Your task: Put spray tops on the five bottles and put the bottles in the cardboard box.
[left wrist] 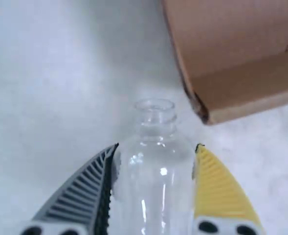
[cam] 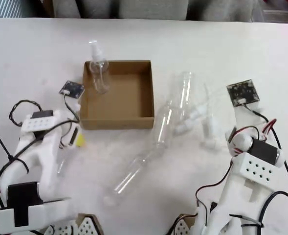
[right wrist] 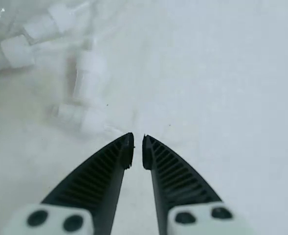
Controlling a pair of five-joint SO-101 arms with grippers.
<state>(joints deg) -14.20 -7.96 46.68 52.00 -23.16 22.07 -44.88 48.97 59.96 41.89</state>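
Left wrist view, bottle (left wrist: 156, 188) inside left gripper (left wrist: 156, 147)

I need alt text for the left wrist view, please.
The left claw holds a clear plastic bottle with an open neck. The white table and a corner of the brown cardboard box lie beyond it.

High overhead; wrists close; left shares cardboard box (cam: 117, 121).

The bottle (left wrist: 156, 186) looked clear, glossy plastic; the cardboard box (left wrist: 241, 54) matt brown; the table (left wrist: 51, 73) a matt white.
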